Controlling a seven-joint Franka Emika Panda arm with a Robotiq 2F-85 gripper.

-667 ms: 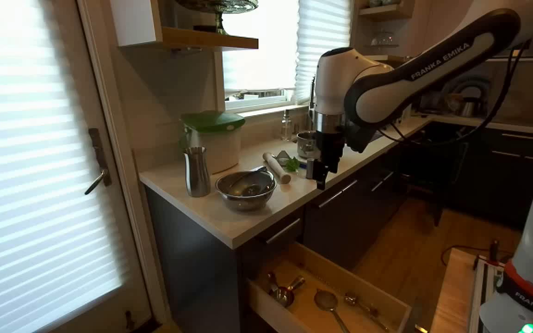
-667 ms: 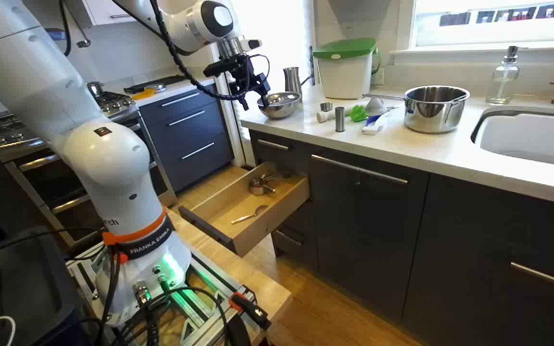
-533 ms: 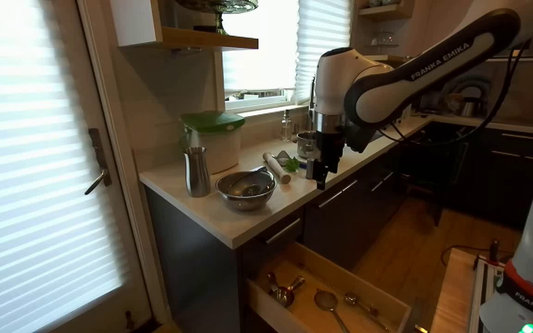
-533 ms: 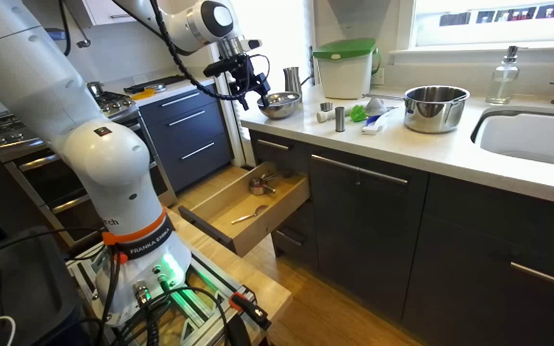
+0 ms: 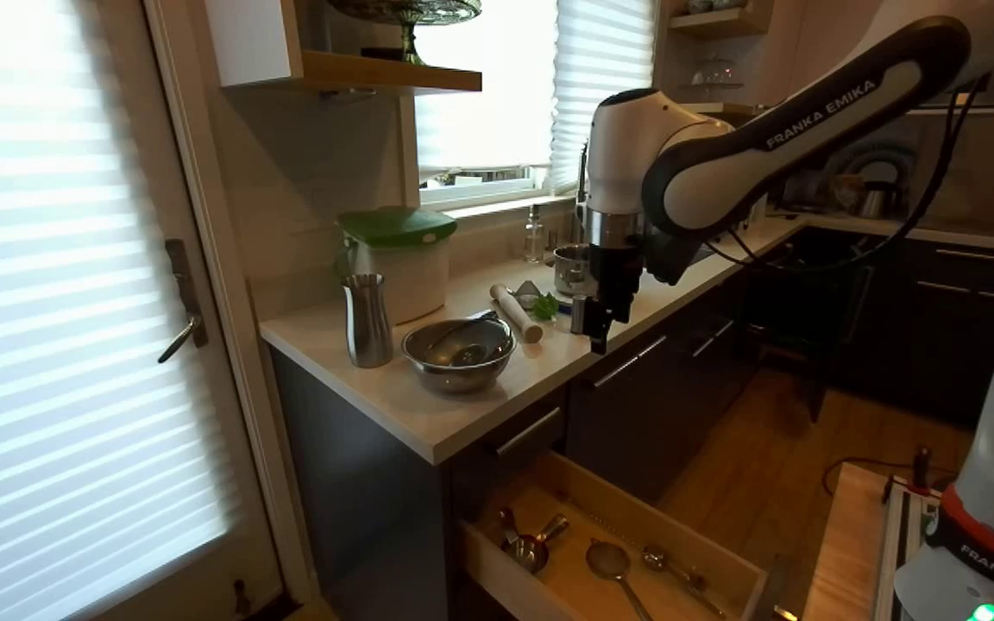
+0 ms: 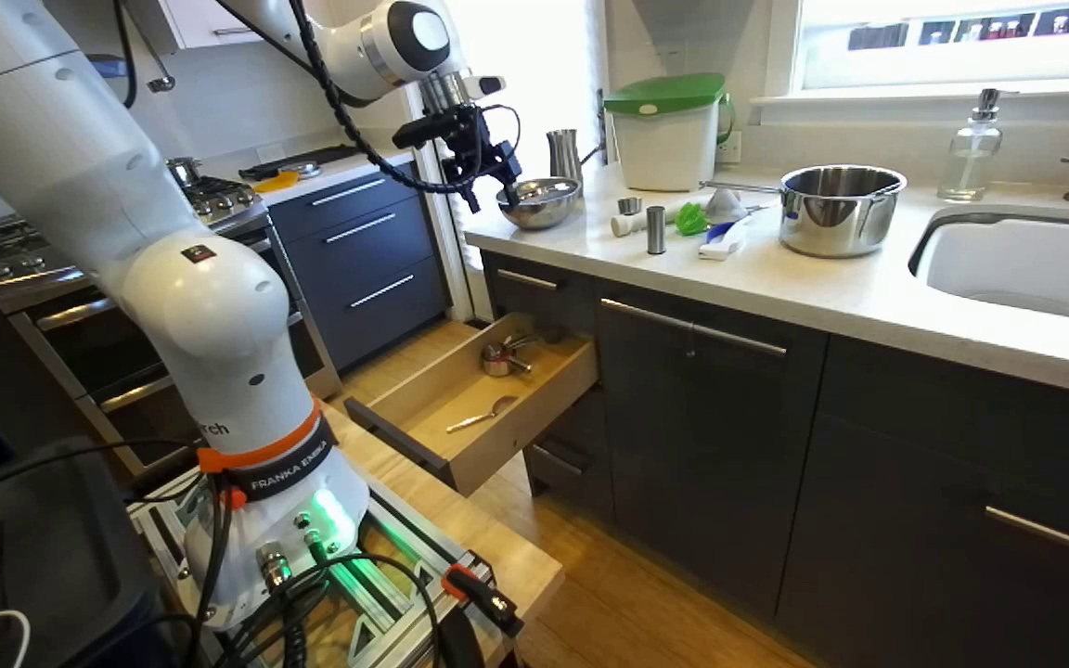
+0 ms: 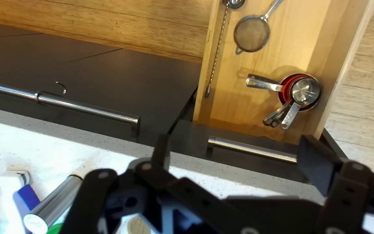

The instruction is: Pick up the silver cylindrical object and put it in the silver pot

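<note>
The silver cylindrical object (image 6: 655,230) stands upright on the counter, near the front edge. It shows at the lower left of the wrist view (image 7: 55,201) and partly behind the gripper in an exterior view (image 5: 579,315). The silver pot (image 6: 836,227) with a long handle stands farther along the counter beside the sink; it also shows in an exterior view (image 5: 570,274). My gripper (image 7: 239,156) is open with nothing between its fingers. In an exterior view the gripper (image 6: 491,197) hangs over the counter's front edge near the metal bowl, apart from the cylinder.
A metal bowl (image 5: 458,366) and a tall metal cup (image 5: 368,319) stand at the counter's end. A wooden pestle (image 5: 516,312), green item (image 6: 690,219) and white-and-blue item (image 6: 725,241) lie around the cylinder. An open drawer (image 6: 516,417) with utensils juts out below.
</note>
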